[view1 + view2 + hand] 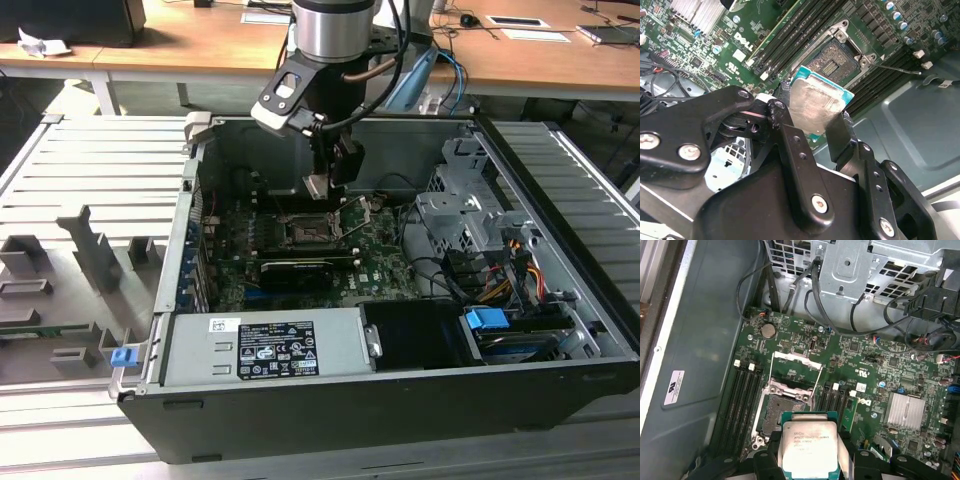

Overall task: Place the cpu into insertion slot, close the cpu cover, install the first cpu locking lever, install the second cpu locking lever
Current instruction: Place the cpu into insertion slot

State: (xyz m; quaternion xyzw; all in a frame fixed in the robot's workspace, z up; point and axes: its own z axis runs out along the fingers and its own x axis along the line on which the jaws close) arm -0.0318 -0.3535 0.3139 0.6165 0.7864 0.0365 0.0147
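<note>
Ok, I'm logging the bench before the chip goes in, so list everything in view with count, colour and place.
cpu: one, silver-grey top, held over the board close to the slot.
insertion slot: one, dark with metal rim, on the motherboard, nothing in it.
cpu cover: one, silver-grey, raised open at the slot.
motherboard: one, green, inside the case.
memory slots: two banks, black, either side of the slot.
heatsink: one, silver, on the motherboard.
power supply: one, silver, at the case's near side in the exterior view.
case: one, black, open, on a grey slatted table.
jaws: two, black, shut on the cpu's opposite edges.
</note>
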